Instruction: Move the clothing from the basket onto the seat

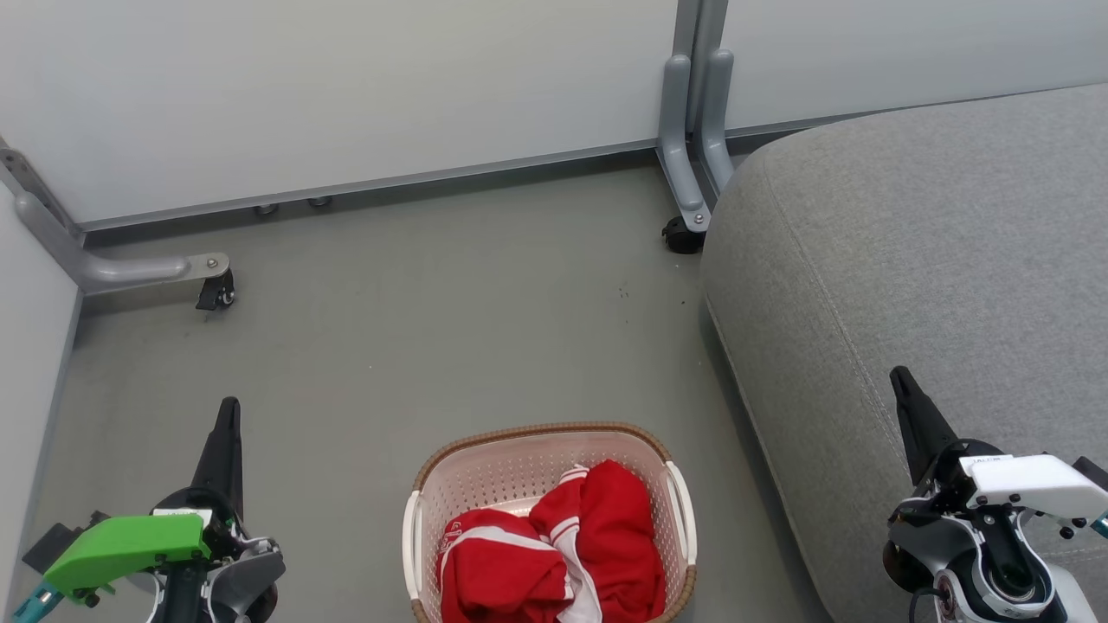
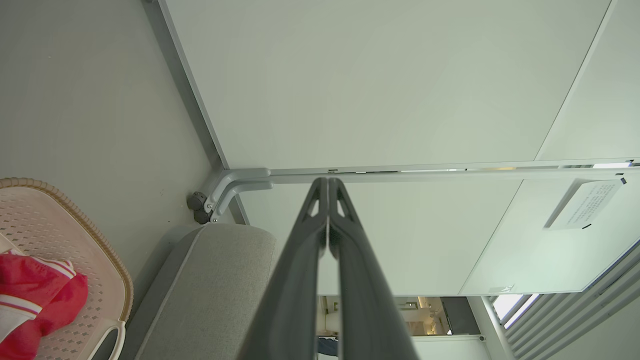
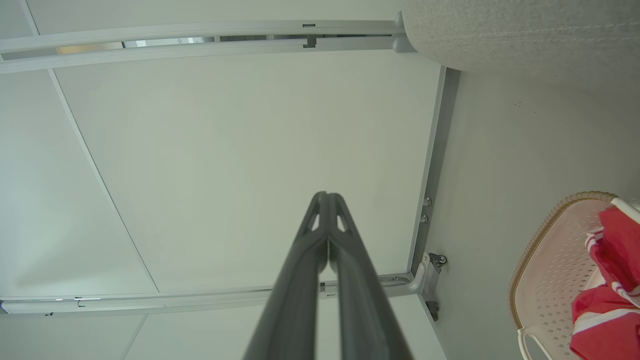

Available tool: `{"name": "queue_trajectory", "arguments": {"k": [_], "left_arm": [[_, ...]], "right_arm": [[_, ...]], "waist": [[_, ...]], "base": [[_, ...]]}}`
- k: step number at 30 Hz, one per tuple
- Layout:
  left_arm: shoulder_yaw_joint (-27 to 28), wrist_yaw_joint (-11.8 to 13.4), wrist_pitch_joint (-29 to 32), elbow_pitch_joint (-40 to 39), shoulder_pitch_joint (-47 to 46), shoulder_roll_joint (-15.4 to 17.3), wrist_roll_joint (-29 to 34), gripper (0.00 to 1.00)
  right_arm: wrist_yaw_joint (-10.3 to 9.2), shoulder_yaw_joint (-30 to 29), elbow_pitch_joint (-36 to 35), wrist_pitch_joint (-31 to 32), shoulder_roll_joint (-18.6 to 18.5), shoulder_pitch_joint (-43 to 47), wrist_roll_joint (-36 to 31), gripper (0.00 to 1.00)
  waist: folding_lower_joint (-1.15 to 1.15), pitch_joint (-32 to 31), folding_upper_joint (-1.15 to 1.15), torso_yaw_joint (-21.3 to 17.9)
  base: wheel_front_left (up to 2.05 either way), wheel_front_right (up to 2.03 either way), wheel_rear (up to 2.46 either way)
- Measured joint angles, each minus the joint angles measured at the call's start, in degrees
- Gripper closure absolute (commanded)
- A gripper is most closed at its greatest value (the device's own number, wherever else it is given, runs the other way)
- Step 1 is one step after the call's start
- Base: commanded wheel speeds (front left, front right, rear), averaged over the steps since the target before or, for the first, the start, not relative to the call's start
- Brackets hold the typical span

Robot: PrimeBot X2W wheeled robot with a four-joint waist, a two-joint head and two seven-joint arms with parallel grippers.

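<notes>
Your left gripper (image 1: 228, 411) hangs to the left of the basket (image 1: 537, 430) with its fingers pressed together and nothing in them. Your right gripper (image 1: 905, 385), to the right of the basket, is just as tightly closed and empty. The clothing (image 1: 554, 554) lies bunched across the basket's near part, and the seat (image 1: 909, 260) rises just to the basket's right.

I'd use the right arm, since it is on the seat's side. Spread the fingers before you descend, and come down over the highest red fold, away from the perforated wall. Pinch deep into the fabric. Lift straight up until the trailing cloth clears the rim, because the light basket may drag or tip, then carry the clothing rightward.
</notes>
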Motion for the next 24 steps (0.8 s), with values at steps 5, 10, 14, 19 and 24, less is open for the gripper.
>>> {"name": "queue_trajectory", "arguments": {"k": [5, 10, 14, 19, 24], "left_arm": [[0.0, 0.0, 0.0, 0.0, 0.0, 0.0, 0.0, 1.0], [0.0, 0.0, 0.0, 0.0, 0.0, 0.0, 0.0, 1.0], [-0.07, 0.1, -0.05, 1.19, 0.73, -0.25, -0.01, 0.0], [-0.81, 0.19, -0.66, 2.46, 2.27, -0.56, 0.01, 0.0], [-1.49, 0.19, -2.16, 1.19, 2.36, -0.58, 2.53, 0.0]], "right_arm": [[0.0, 0.0, 0.0, 0.0, 0.0, 0.0, 0.0, 1.0], [0.0, 0.0, 0.0, 0.0, 0.0, 0.0, 0.0, 1.0], [-0.01, 0.05, 1.1, 0.0, 0.31, 0.82, 0.02, 0.0], [-0.02, 0.59, 2.44, -0.59, 0.71, 2.54, -0.05, 0.0], [-0.02, 0.96, 2.11, -1.97, 0.73, 2.54, -3.19, 0.0]], "waist": [[0.0, 0.0, 0.0, 0.0], [0.0, 0.0, 0.0, 0.0], [0.0, 0.0, 0.0, 0.0], [0.0, 0.03, 0.0, 0.0], [0.0, 0.06, 0.0, 0.0]], "base": [[0.0, 0.0, 0.0], [0.0, 0.0, 0.0], [0.0, 0.0, 0.0], [0.0, 0.0, 0.0], [0.0, 0.0, 0.0]]}}
